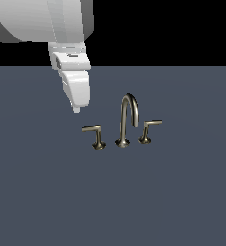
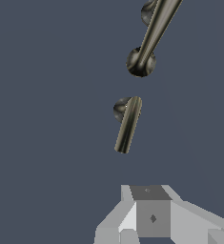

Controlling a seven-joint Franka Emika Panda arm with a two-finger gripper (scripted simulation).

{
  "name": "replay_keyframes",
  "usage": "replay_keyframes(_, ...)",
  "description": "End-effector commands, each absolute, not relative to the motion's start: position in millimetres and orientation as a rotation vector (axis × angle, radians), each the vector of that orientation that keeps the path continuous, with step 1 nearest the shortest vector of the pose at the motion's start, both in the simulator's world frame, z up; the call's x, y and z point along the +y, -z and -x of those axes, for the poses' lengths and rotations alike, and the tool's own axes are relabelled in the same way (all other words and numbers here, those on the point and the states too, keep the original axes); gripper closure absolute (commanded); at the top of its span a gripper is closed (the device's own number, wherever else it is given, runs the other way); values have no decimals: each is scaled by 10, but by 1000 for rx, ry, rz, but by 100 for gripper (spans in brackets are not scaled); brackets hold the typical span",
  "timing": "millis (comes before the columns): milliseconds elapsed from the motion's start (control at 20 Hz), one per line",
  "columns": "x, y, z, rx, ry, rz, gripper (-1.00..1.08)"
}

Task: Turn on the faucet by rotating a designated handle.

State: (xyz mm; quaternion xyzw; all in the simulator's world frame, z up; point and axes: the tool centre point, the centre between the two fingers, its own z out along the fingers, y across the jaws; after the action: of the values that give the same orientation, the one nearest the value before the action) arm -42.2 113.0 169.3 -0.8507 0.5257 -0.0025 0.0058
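The brassy faucet stands on the dark grey floor, its arched spout in the middle. The handle, an L-shaped lever with an upright stem and a long flat arm, stands at the exterior view's left of the spout. A smaller slanted lever stands at the spout's right. My gripper hangs above and to the left of the handle, apart from it, holding nothing. In the wrist view the handle lies beyond the gripper, whose fingers show no gap between them. The spout lies further on.
The flat dark grey floor stretches all round the faucet. The arm's white links fill the upper left of the exterior view. Beyond the floor's far edge everything is black.
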Motion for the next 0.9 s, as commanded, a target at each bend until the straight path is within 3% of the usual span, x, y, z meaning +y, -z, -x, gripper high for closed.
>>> replay_keyframes(0, 1110, -1552, 315, 1710, 8, 2625, 108)
replay_keyframes(850, 943, -929, -161, 1991, 2, 2432, 108)
